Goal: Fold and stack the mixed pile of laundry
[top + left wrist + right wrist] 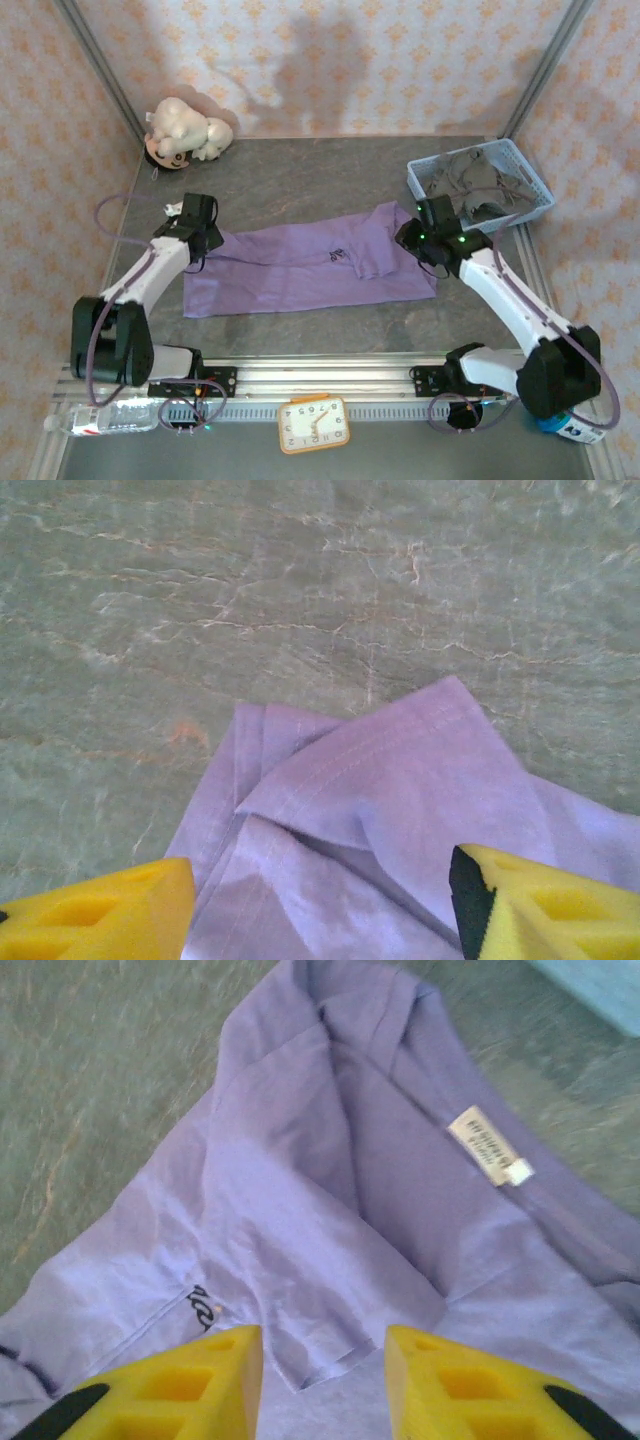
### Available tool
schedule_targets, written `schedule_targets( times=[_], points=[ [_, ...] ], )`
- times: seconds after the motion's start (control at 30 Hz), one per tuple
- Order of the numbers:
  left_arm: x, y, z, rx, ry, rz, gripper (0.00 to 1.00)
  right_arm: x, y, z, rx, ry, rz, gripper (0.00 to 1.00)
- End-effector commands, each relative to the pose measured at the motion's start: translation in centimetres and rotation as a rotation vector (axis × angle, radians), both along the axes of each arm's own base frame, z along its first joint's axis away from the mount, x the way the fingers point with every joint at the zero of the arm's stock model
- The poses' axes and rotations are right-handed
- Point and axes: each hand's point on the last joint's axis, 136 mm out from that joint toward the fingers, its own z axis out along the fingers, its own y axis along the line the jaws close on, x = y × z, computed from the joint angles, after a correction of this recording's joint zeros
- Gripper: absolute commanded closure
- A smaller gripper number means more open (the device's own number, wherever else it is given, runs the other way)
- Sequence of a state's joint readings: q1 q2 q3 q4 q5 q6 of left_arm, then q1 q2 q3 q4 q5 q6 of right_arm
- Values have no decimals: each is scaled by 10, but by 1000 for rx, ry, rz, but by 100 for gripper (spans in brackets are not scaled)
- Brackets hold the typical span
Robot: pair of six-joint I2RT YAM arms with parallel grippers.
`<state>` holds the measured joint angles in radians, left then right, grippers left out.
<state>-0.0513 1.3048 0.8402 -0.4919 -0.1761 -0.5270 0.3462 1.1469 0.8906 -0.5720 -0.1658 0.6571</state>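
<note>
Looking down from above, I see the lilac shirt spread lengthways across the middle of the table, with the left gripper over its left end and the right gripper over its right end; the dark shirt lies bundled in the blue basket at the far right, well apart from the plush toy in the far left corner.

From the left wrist, the yellow fingers stand wide apart and hold nothing; a doubled-over corner of the lilac shirt lies just beyond them on the bare table.

From the right wrist, the fingers are parted more narrowly, also with nothing pinched; beneath them lie the collar, the neck label and the small chest logo.

I judge that folding the first garment is in hand, with nothing stacked yet; the next move seems to call for each gripper to come down, pinch an edge cleanly through all layers, and carry it across together, keeping the cloth flat; the dark shirt waits its turn.
</note>
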Motion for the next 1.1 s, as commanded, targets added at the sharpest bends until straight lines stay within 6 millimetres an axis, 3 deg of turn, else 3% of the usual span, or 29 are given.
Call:
schedule_targets(
  times=[0.0, 0.2, 0.3, 0.4, 0.5, 0.63, 0.8, 0.87, 0.93, 1.07],
  points=[
    [3, 7, 25, 1, -125, 62, 30, 17, -21, 5, -97, -85, -70, 61],
    [43, -32, 27, -128, -180, -30, 30, 78, 4, -18, -124, -40, 10, 58],
    [61, -55, 16, -120, -144, -85, 30, 108, 15, -32, -136, -30, 32, 56],
    [74, -68, -5, -149, -100, -97, 32, 132, 12, -47, -194, -12, 14, 55],
    [79, -72, -28, -165, -52, -84, 36, 152, 6, -62, -200, 12, -12, 53],
    [75, -69, -52, -150, 5, -71, 38, 178, 16, -72, -95, -24, 19, 52],
    [66, -65, -73, -134, 65, -58, 40, 194, 17, -89, -76, -4, 23, 52],
    [63, -63, -79, -132, 80, -51, 40, 198, 21, -94, -56, 3, 33, 57],
    [61, -60, -84, -134, 93, -36, 41, 198, 19, -95, -59, 7, 23, 74],
    [53, -50, -95, -138, 120, -4, 47, 192, -3, -82, -108, -9, -39, 93]
  ],
)
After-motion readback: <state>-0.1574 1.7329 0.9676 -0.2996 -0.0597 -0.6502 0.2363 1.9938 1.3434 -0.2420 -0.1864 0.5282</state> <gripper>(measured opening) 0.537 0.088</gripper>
